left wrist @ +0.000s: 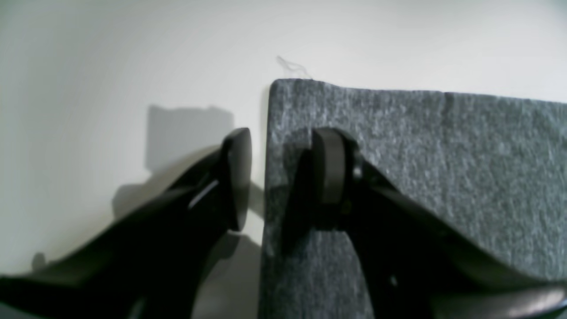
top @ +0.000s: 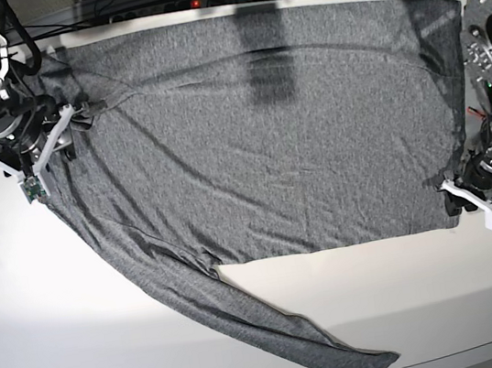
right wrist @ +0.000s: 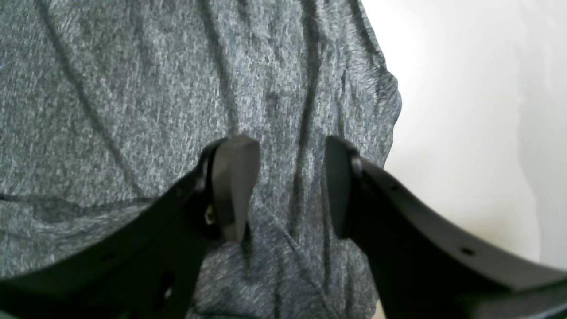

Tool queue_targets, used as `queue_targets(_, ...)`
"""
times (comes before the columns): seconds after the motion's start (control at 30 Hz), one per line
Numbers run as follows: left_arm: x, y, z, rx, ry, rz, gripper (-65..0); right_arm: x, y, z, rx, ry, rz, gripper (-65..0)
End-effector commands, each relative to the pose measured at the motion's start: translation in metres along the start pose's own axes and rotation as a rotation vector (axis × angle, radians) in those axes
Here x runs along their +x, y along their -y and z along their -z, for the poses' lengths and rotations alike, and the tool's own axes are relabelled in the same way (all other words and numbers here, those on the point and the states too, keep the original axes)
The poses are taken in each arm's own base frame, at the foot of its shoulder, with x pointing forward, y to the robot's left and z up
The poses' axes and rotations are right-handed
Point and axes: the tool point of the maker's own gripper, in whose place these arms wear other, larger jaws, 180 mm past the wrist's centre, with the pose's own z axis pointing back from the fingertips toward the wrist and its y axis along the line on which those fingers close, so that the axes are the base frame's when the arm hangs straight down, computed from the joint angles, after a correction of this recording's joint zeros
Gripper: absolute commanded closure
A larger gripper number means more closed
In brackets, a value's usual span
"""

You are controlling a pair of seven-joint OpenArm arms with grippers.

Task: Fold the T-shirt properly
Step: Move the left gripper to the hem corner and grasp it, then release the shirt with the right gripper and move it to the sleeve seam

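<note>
Left wrist view shows the left gripper (left wrist: 283, 177) with fingers parted astride the T-shirt (left wrist: 443, 177) corner, so closing squarely on that hem edge should grip cleanly.

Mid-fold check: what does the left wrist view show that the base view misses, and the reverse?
Left wrist only: the left tool open, straddling the T-shirt edge at a square corner, with a loose thread there.
Base only: the whole shirt spread flat, one long sleeve trailing toward the table front, and the right tool at the opposite edge.
Both: grey fabric on the white table.
</note>
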Motion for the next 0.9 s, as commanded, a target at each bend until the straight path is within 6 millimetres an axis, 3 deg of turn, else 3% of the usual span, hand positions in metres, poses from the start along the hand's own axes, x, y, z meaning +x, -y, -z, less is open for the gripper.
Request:
queue_targets(0.0,0.005,0.004,-0.001,-0.037,-0.016,0.003,-21.5,0.011,0.006,-0.003,-0.014,0.034,-0.019,-28.4)
queue_targets(0.17,0.002,0.024,0.004,-0.101,-0.025,-0.049,-21.5,0.014,0.007,-0.003,-0.016,0.043,-0.019,-28.4)
queue_targets(0.33,0.002,0.025,0.004,-0.102,-0.024,-0.049,-21.2,0.023,0.01,-0.002,-0.022,0.064,-0.019,-28.4)
queue_targets(0.5,0.008,0.023,0.003,-0.098,0.007,-0.05,0.0,0.042,0.011,-0.001,-0.01,0.117,-0.031,-28.4)
queue_targets(0.7,0.021,0.02,0.002,-0.093,0.075,-0.052,0.0,0.083,0.005,-0.001,0.06,0.263,-0.02,-28.4)
queue_targets(0.87,0.015,0.02,0.002,-0.093,0.042,-0.051,0.0,0.1,0.026,0.028,0.091,0.271,0.111,-28.4)
